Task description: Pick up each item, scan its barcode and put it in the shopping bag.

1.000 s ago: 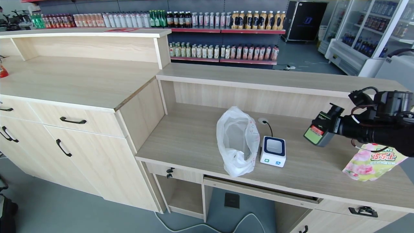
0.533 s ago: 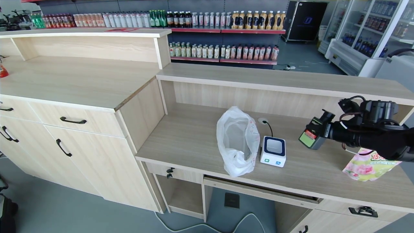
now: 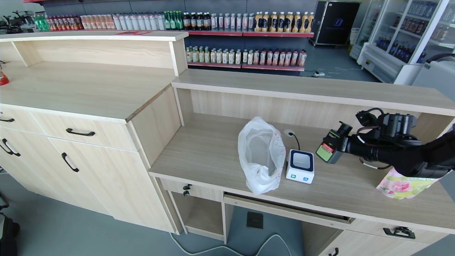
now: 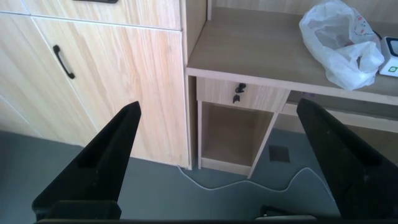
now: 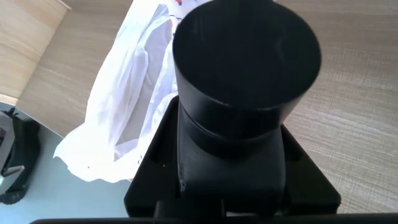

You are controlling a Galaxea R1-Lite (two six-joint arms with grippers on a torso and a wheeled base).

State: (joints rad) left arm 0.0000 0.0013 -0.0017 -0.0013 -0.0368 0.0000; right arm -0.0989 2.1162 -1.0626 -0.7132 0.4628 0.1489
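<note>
One small dark bottle (image 3: pixel 327 151), rigid, likely light, best held across its body, was clamped in the right gripper (image 3: pixel 340 145); left gripper (image 4: pixel 217 167) gaped apart.

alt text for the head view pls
The right pincer holds a dark bottle with a green label above the counter, just right of the white barcode scanner. An open white shopping bag stands left of the scanner; a pink floral pouch lies further right.

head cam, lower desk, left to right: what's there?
shopping bag → scanner → dark bottle held above the desk in the right hand → flowery pouch
</note>
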